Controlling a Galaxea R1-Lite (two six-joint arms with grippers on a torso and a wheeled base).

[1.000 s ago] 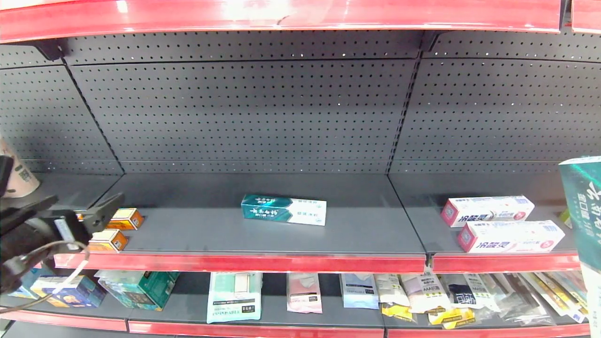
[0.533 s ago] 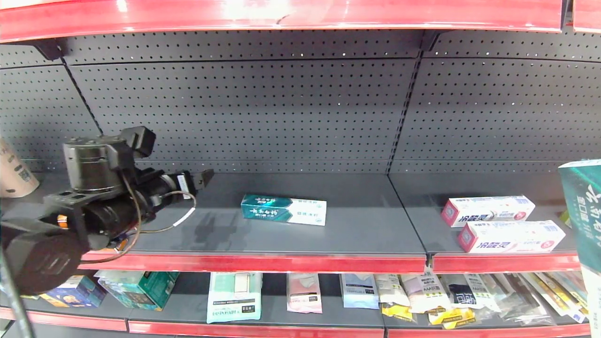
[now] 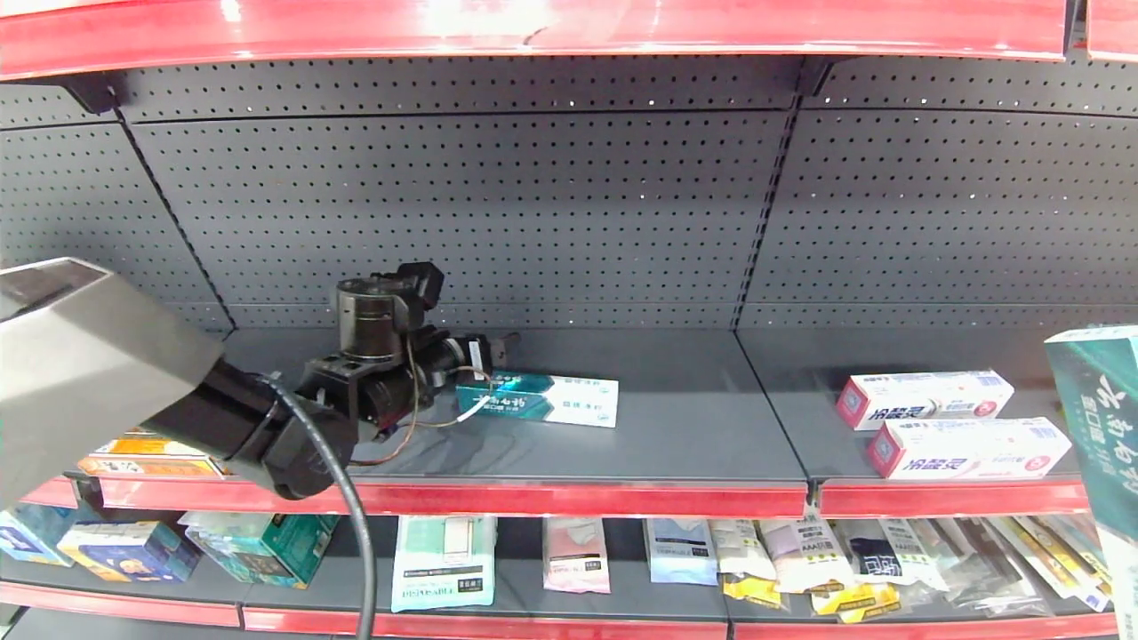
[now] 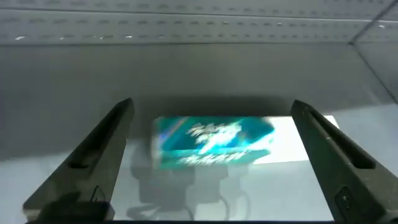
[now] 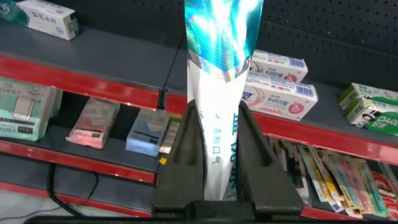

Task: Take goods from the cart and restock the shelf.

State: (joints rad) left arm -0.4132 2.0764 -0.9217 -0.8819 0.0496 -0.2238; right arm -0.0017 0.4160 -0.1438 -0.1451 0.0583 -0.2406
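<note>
The left arm stretches from the lower left corner across the middle shelf (image 3: 685, 427), forearm low over the grey deck, wrist pointing towards the centre of the bay. The left gripper (image 3: 487, 364) stands wide open, one finger on each side of the near end of a teal toothpaste box (image 3: 551, 398). In the left wrist view that box (image 4: 214, 142) lies flat between the spread fingers (image 4: 102, 149), though whether either finger touches it cannot be told. The box rests lengthwise in the middle of the shelf, well forward of the perforated back panel (image 3: 480, 204).

At the far right, the right gripper (image 5: 219, 109) is closed tight on a second teal box (image 5: 221, 37), held upright by its white lower end and hanging in front of the shelving. In the head view that box (image 3: 1098, 418) stands at the right edge, out in front of the red shelf lip (image 3: 951, 498).

Just behind it, on the right-hand bay, lie two white-and-red toothpaste boxes (image 3: 925, 398), one just behind the other. Orange cartons (image 3: 151, 444) sit at the left end of the shelf, partly behind the left arm. The lower shelf (image 3: 524, 533) carries flat packets (image 3: 576, 556) and small boxes (image 3: 262, 542).
</note>
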